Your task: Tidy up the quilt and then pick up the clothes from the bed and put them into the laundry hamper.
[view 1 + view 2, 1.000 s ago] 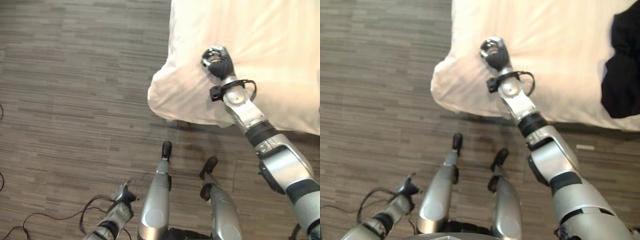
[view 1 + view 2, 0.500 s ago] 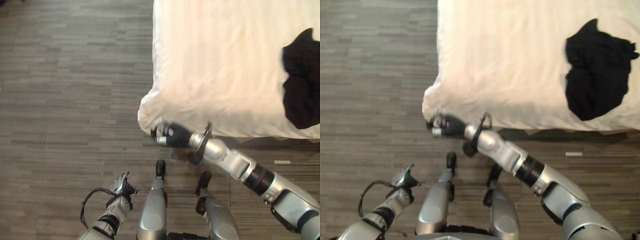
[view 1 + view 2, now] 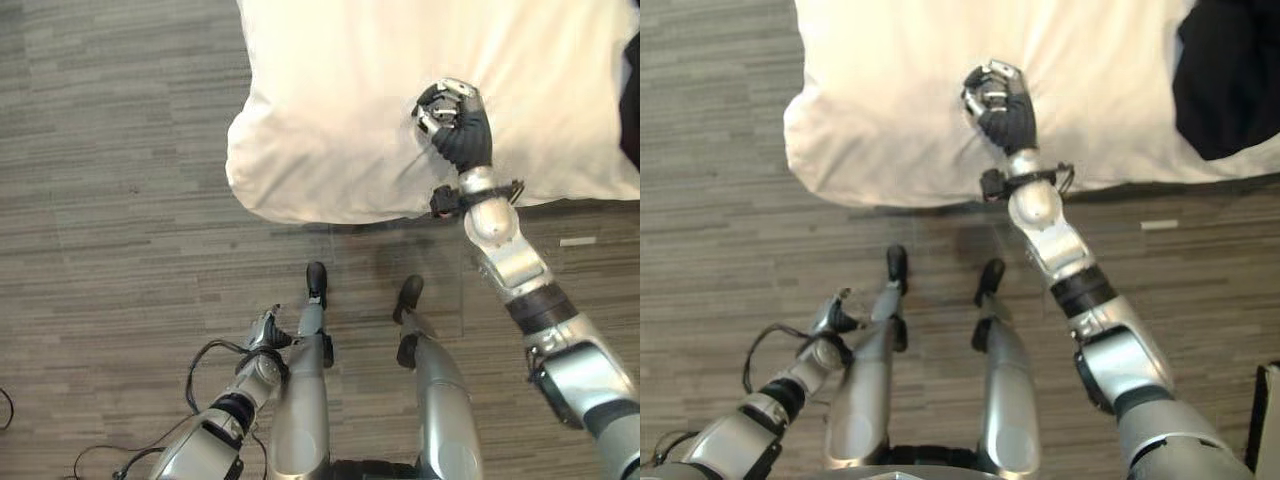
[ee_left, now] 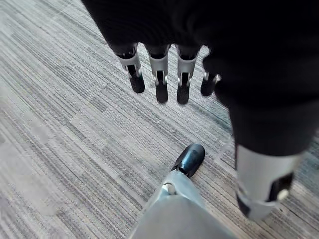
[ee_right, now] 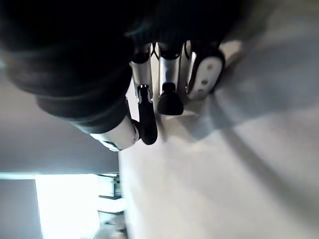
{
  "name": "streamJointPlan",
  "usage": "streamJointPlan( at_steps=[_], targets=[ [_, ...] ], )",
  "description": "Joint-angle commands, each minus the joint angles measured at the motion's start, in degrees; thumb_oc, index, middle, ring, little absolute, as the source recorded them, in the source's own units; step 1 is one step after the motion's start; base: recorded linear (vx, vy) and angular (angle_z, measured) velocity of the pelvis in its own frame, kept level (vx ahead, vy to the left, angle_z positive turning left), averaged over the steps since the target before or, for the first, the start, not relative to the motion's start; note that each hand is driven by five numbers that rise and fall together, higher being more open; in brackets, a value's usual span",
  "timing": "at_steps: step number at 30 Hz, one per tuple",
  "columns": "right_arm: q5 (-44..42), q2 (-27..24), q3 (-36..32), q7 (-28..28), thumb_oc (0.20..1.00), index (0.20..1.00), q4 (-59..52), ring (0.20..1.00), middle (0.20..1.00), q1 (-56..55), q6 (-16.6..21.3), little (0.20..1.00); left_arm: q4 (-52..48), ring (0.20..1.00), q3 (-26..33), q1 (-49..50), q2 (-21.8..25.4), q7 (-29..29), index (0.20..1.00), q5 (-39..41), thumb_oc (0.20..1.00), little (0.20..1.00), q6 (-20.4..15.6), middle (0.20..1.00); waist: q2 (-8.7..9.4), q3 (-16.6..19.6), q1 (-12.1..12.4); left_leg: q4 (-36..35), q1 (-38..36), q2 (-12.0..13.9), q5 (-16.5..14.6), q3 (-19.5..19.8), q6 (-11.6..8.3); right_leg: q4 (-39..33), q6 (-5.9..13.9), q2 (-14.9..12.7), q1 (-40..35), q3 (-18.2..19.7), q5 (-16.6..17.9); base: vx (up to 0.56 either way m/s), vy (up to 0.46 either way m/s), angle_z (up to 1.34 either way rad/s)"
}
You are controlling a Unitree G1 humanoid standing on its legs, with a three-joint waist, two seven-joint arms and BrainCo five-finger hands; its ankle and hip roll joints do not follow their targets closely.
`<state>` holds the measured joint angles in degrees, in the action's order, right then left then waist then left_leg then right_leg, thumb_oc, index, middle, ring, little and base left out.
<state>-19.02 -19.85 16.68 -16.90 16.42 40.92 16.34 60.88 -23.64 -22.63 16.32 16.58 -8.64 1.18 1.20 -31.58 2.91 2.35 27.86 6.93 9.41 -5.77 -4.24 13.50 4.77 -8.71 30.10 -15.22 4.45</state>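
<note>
In the left eye view, a cream-white quilt (image 3: 330, 110) covers the bed, its rounded corner hanging over the wood-grain floor (image 3: 110, 230). The right robot hand (image 3: 455, 125) is over the quilt near the bed's near edge, fingers curled inward at the fabric, which puckers just beside them; whether cloth is truly caught between them cannot be told here. The left robot hand (image 3: 265, 332) hangs low over the floor, well apart from the bed. A dark sliver of clothing (image 3: 632, 110) shows at the far right edge.

In the right eye view, the black clothes (image 3: 1228, 75) lie in a heap on the quilt, toward the right, well apart from the right robot hand.

In the left wrist view, the left robot hand's fingers (image 4: 159, 79) point down at the floor, straight and relaxed in a row, holding nothing.

In the right wrist view, the right robot hand's fingers (image 5: 167, 94) bend toward the pale quilt surface (image 5: 224, 189), with their dark tips touching or just above it; no clear pinch of cloth can be made out.
</note>
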Motion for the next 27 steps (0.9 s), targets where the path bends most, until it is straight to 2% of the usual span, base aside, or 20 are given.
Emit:
streamJointPlan(
  at_steps=[1, 2, 4, 7, 10, 11, 12, 13, 14, 16, 17, 18, 19, 20, 21, 22, 23, 25, 26, 27],
  targets=[
    [-9.4, -0.7, -3.9, 1.0, 0.200, 0.200, 6.5, 0.200, 0.200, -12.6, -3.0, 0.200, 0.9, 1.000, 0.9, 4.2, -0.7, -1.4, 1.000, 3.4, 1.000, 1.000, -1.1, 1.000, 0.76, 1.8, -1.9, 11.6, -1.2, 3.6, -10.9, 2.1, -4.83, 2.8, 5.69, -6.5, -2.2, 4.4, -5.7, 0.14, 0.105, 0.09],
    [-10.3, 0.0, -8.3, 1.5, 0.200, 0.200, 9.6, 0.200, 0.200, -19.2, -3.3, 0.200, 1.3, 1.000, 1.9, 4.9, -0.6, -2.1, 1.000, 1.8, 1.000, 1.000, -0.6, 1.000, 1.23, 1.8, -3.2, 12.2, -4.3, 3.6, -12.6, 1.4, -4.65, 2.7, 5.85, -6.7, -4.8, 4.9, -6.2, 0.10, 0.072, 0.07],
    [-10.8, 0.1, -11.0, 1.4, 0.200, 0.200, 11.7, 0.200, 0.200, -22.4, -3.6, 0.200, 1.5, 1.000, 2.2, 5.5, -0.4, -2.3, 1.000, 1.0, 1.000, 1.000, -0.5, 1.000, 1.72, 2.1, -4.2, 12.1, -7.3, 3.7, -13.6, 0.7, -4.48, 2.2, 6.15, -6.8, -7.4, 5.2, -6.2, 0.16, 0.106, -0.14],
    [-12.0, 2.2, -17.7, 1.7, 0.200, 0.200, 21.3, 0.200, 0.200, -33.1, -5.7, 0.200, 2.0, 1.000, 4.0, 8.5, -0.5, -3.8, 1.000, 2.2, 1.000, 1.000, -0.3, 1.000, 2.72, 6.3, -7.3, 7.9, -17.0, 2.9, -14.8, -2.2, -3.50, 0.5, 8.00, -7.8, -13.6, 5.9, -4.3, 0.30, 0.141, -0.31],
    [-9.0, 2.7, -18.2, 2.1, 0.200, 0.200, 27.8, 0.200, 0.200, -36.0, -8.2, 0.200, 1.8, 1.000, 4.8, 9.6, -0.4, -4.3, 1.000, 3.6, 1.000, 1.000, -0.5, 1.000, 2.91, 8.0, -8.4, 4.7, -22.0, 2.2, -15.1, -4.3, -2.83, 1.8, 9.72, -8.7, -14.6, 5.7, -1.0, 0.22, 0.067, -0.36],
    [-5.6, 3.3, -17.7, 2.8, 1.000, 1.000, 33.9, 1.000, 1.000, -37.2, -10.7, 1.000, 2.1, 1.000, 5.7, 10.7, 0.1, -4.5, 1.000, 4.5, 1.000, 1.000, -0.6, 1.000, 2.64, 8.9, -8.0, 1.9, -27.0, 3.1, -15.1, -8.6, -2.42, 5.0, 10.01, -11.1, -14.6, -0.2, 2.0, 0.32, 0.107, -0.54],
    [-4.3, 3.6, -17.3, 3.1, 1.000, 1.000, 36.4, 1.000, 1.000, -38.0, -11.6, 1.000, 2.5, 1.000, 5.5, 11.3, 0.3, -4.7, 1.000, 3.9, 1.000, 1.000, -0.2, 1.000, 2.31, 9.8, -7.8, 0.1, -29.2, 3.3, -15.0, -10.4, -2.29, 6.6, 9.57, -12.6, -15.1, -5.1, 1.7, 0.23, 0.088, -0.89],
    [-4.3, 3.6, -17.3, 3.1, 1.000, 1.000, 36.4, 1.000, 1.000, -38.0, -11.6, 1.000, 2.5, 1.000, 5.5, 11.3, 0.3, -4.7, 1.000, 3.9, 1.000, 1.000, -0.2, 1.000, 2.32, 9.7, -7.8, -0.1, -29.5, 3.2, -14.9, -10.4, -2.30, 6.7, 9.58, -12.6, -15.2, -5.1, 1.6, 0.28, 0.097, -1.21],
    [-2.5, 4.7, -16.6, 2.9, 1.000, 1.000, 41.1, 1.000, 1.000, -38.4, -12.6, 1.000, 3.8, 1.000, 4.9, 11.9, 0.2, -5.4, 1.000, 2.0, 1.000, 1.000, 0.2, 1.000, 2.07, 12.0, -8.6, -2.2, -32.2, 3.5, -14.4, -13.4, -2.12, 7.6, 8.60, -11.6, -15.2, -10.7, 0.0, 0.33, 0.048, -1.21],
    [-0.2, 6.1, -16.4, 2.4, 1.000, 1.000, 46.9, 1.000, 1.000, -38.1, -13.7, 1.000, 7.0, 1.000, 5.3, 11.9, 0.3, -6.1, 1.000, 0.3, 1.000, 1.000, 0.8, 1.000, 1.81, 14.3, -9.7, -2.4, -35.0, 3.5, -15.1, -16.2, -2.21, 5.6, 8.52, -9.4, -13.7, -14.5, 0.1, 0.45, 0.034, -0.60],
    [0.6, 6.3, -16.2, 2.2, 1.000, 1.000, 48.6, 1.000, 1.000, -38.3, -14.2, 1.000, 7.7, 1.000, 5.3, 12.1, 0.3, -6.0, 1.000, -0.5, 1.000, 1.000, 0.9, 1.000, 1.14, 15.6, -9.6, -2.2, -36.7, 3.5, -16.9, -15.9, -2.16, 5.2, 8.64, -9.1, -14.6, -15.7, -1.7, 0.44, -0.023, -1.25],
    [2.5, 5.9, -14.9, 2.6, 1.000, 1.000, 50.4, 1.000, 1.000, -38.9, -14.5, 1.000, 8.5, 1.000, 4.8, 12.3, 0.4, -6.0, 1.000, -2.5, 1.000, 1.000, 0.9, 1.000, 1.12, 17.2, -9.6, -0.7, -37.4, 3.6, -18.5, -16.8, -2.08, 2.0, 7.01, -7.8, -17.1, -16.6, -3.3, 0.47, -0.073, -1.54],
    [4.3, 6.1, -13.2, 3.0, 1.000, 1.000, 51.3, 1.000, 1.000, -39.1, -14.7, 1.000, 9.0, 1.000, 4.5, 12.6, 0.2, -5.9, 1.000, -3.5, 1.000, 1.000, 0.7, 1.000, 0.89, 18.3, -10.6, 2.9, -37.7, 4.2, -16.8, -16.9, -2.88, -0.4, 4.84, -4.5, -18.8, -14.3, -5.0, 0.43, -0.183, -1.21],
    [6.6, 5.7, -11.1, 3.7, 1.000, 1.000, 51.3, 1.000, 1.000, -39.9, -14.7, 1.000, 9.1, 1.000, 5.3, 13.2, 0.1, -6.1, 1.000, -3.6, 1.000, 1.000, 0.3, 1.000, 0.65, 18.8, -9.8, 9.4, -36.6, 6.1, -13.3, -16.9, -4.21, -3.4, 2.86, -1.3, -21.2, -13.6, -7.0, 0.30, -0.153, -0.48],
    [6.7, 5.7, -11.0, 3.7, 1.000, 1.000, 51.2, 1.000, 1.000, -40.0, -14.7, 1.000, 9.1, 1.000, 5.4, 13.4, 0.1, -6.1, 1.000, -3.6, 1.000, 1.000, 0.2, 1.000, 0.47, 18.8, -9.6, 10.2, -36.5, 6.8, -13.5, -17.1, -4.77, -3.8, 2.44, -0.5, -21.4, -13.5, -7.0, 0.28, -0.324, -1.03],
    [11.5, 5.3, -6.4, 4.2, 1.000, 1.000, 50.2, 1.000, 1.000, -41.0, -15.0, 1.000, 8.1, 1.000, 6.8, 14.6, -0.1, -5.7, 1.000, -1.1, 1.000, 1.000, -0.2, 1.000, 2.75, 17.4, -6.9, 27.4, -30.1, 6.8, -5.1, -9.6, -4.92, -8.1, -1.87, 3.2, -24.7, -10.1, -7.5, 0.13, -0.271, -1.45],
    [11.5, 5.3, -6.4, 4.2, 1.000, 1.000, 50.2, 1.000, 1.000, -41.0, -15.0, 1.000, 8.1, 1.000, 6.8, 14.6, 0.0, -5.7, 1.000, -1.1, 1.000, 1.000, -0.2, 1.000, 2.73, 17.5, -7.0, 27.7, -29.7, 7.0, -5.1, -9.4, -5.03, -8.3, -1.98, 3.4, -24.6, -10.3, -7.5, 0.24, -0.265, -1.88],
    [14.8, 4.8, -3.3, 4.3, 1.000, 1.000, 48.0, 1.000, 1.000, -40.2, -15.3, 1.000, 6.6, 1.000, 7.8, 14.3, -0.4, -4.9, 1.000, 2.7, 1.000, 1.000, -1.0, 1.000, 5.47, 16.1, -4.1, 35.1, -20.7, -0.2, -8.0, 1.2, -2.17, -10.7, -2.50, 3.7, -27.0, -3.8, -7.6, 0.25, 0.014, -1.71],
    [17.1, 4.7, -1.5, 4.4, 1.000, 1.000, 47.2, 1.000, 1.000, -40.0, -15.2, 1.000, 6.7, 1.000, 8.4, 14.4, -0.7, -4.6, 1.000, 4.1, 1.000, 1.000, -1.5, 1.000, 5.92, 15.5, -2.9, 36.1, -18.7, -2.4, -9.5, 4.2, -1.90, -11.2, -2.02, 4.0, -27.8, -0.8, -7.5, 0.47, 0.183, -1.86],
    [21.1, 4.1, 1.4, 4.1, 1.000, 1.000, 45.3, 1.000, 1.000, -39.1, -14.9, 1.000, 7.6, 1.000, 9.4, 14.2, -1.9, -3.7, 1.000, 5.7, 1.000, 1.000, -2.1, 1.000, 5.57, 14.7, -0.9, 30.9, -15.1, -1.6, -11.5, 7.5, -1.96, -14.1, 0.21, 3.9, -30.7, 4.4, -7.8, 0.53, 0.266, -1.79]
  ],
)
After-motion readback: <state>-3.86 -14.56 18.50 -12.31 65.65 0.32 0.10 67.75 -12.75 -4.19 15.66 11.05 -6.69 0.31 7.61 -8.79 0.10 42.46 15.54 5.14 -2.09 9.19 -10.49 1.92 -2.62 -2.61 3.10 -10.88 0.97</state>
